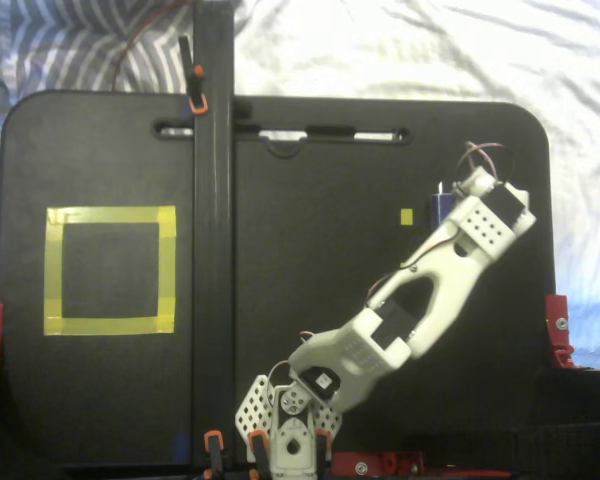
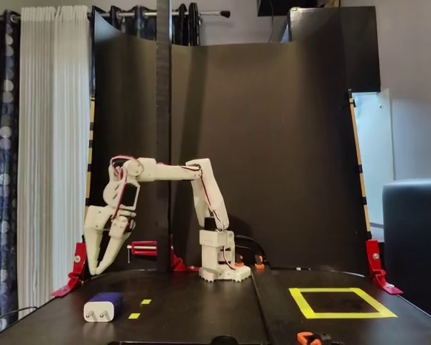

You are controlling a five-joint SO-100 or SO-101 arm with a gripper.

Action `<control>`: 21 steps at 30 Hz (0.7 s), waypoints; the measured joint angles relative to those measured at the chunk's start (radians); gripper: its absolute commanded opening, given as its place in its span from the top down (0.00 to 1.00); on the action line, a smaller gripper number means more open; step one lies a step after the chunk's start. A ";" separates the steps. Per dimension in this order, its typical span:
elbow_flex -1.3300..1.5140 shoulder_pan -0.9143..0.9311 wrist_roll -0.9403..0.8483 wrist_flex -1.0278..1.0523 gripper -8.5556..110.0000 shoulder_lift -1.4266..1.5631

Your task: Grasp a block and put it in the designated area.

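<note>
Arm stretched out, forearm level, wrist pitched down; jaws shut, empty, hanging above the block on the tabletop, not touching.

Your gripper hangs above the block with open air between them, nothing in the way. Toward the designated area, bare board lies across, though the upright black post possibly stands in that path.
</note>
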 measured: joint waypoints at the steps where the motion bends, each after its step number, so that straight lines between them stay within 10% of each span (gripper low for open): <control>1: 0.000 0.002 0.000 -0.011 0.93 -0.009; 14: 0.000 0.009 -0.008 -0.044 0.90 -0.060; 21: 0.000 0.011 -0.009 -0.069 0.63 -0.069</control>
